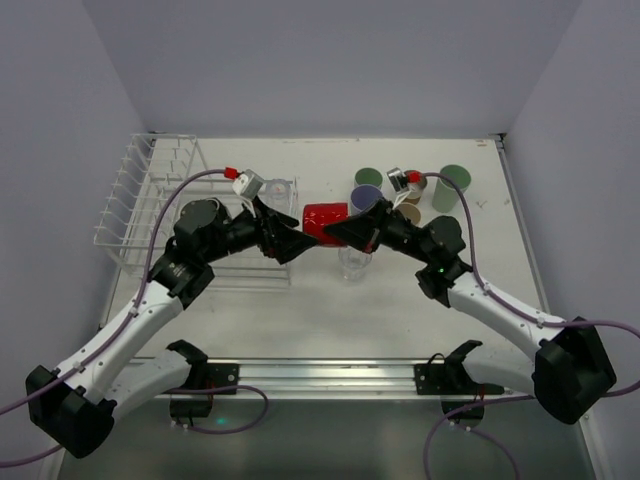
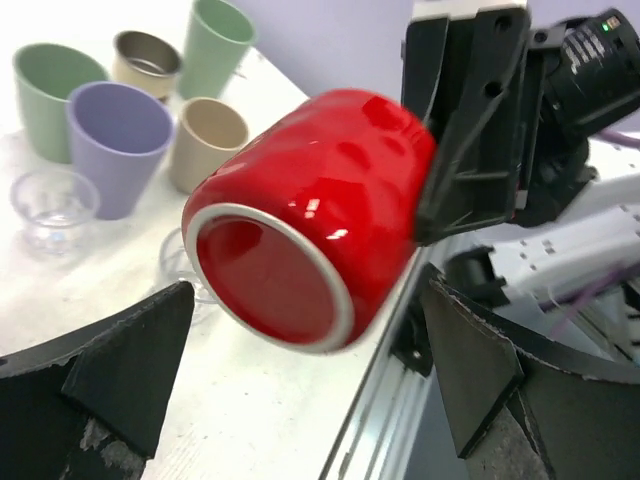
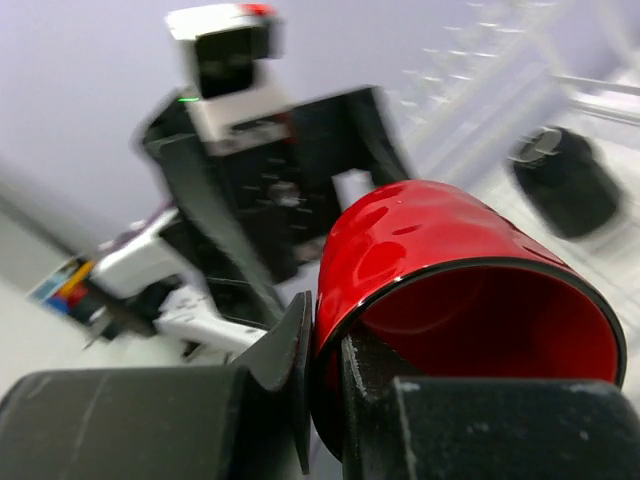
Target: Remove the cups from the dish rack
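Step in hand: by all appearances a mid-air handover, with the right arm taking the glossy red cylindrical cup from the left arm.
Right end effector: is clamping shut on the cup's wall at the rim, one finger inside the mouth and one outside.
Left end effector: is standing wide open, its fingers flanking the cup without touching it and holding nothing.
Cup's position: is hanging on its side above the white desk, between the white wire dish rack and the group of unloaded cups, with its mouth facing the right arm.
Cup relative to end effectors: is sitting between the two, gripped at the right one's tips and just beyond the left one's.
Doing it well: the left arm should be backing straight off along its own axis before the right arm starts moving, so that no finger clips the cup.
Grip caution: a rim pinch on a glossy wall is narrow, so slow travel is advisable, as the cup could swing or slip.
Placement: turning the cup upright and lowering it beside the unloaded cups, avoiding the clear plastic cup directly below.
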Available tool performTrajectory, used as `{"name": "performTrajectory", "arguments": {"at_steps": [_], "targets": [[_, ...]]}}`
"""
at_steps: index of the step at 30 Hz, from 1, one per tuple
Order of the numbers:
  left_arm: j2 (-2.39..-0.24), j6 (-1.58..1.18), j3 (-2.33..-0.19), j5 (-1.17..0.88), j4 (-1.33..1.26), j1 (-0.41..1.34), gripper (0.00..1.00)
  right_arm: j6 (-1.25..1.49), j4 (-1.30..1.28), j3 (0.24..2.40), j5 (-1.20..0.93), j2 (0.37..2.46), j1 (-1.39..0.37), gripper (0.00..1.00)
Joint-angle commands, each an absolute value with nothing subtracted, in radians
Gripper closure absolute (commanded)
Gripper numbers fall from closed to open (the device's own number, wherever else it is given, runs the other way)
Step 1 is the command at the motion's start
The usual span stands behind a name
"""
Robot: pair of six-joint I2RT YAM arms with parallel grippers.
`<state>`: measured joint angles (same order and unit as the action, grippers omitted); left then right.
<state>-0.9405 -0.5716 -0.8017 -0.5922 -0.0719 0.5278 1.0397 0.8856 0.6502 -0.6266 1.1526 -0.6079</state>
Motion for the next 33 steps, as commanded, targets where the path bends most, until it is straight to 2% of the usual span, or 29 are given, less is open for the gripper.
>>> {"name": "performTrajectory", "arguments": {"at_steps": [1, 7, 12, 15, 19, 33], "targets": [[-0.887, -0.419, -0.888, -0.454, 0.068, 0.526, 0.0, 0.878, 0.613, 0.682, -0.456, 1.076, -0.58, 1.0], [-0.85, -0.292, -0.933, -0.235, 0.233, 0.525, 0.0, 0.651, 0.195, 0.752, -0.302, 0.95, -0.526, 1.0], [-0.838, -0.216, -0.907, -0.108, 0.307, 0.526, 0.0, 0.514, -0.157, 0.801, -0.056, 0.897, -0.434, 1.0], [-0.83, -0.198, -0.875, -0.037, 0.316, 0.526, 0.0, 0.463, -0.28, 0.818, 0.11, 0.887, -0.414, 1.0], [-0.833, -0.187, -0.861, 0.049, 0.314, 0.526, 0.0, 0.443, -0.357, 0.825, 0.175, 0.92, -0.411, 1.0], [-0.859, -0.213, -0.848, 0.29, 0.367, 0.525, 0.0, 0.439, -0.322, 0.833, 0.115, 1.199, -0.423, 0.98]]}}
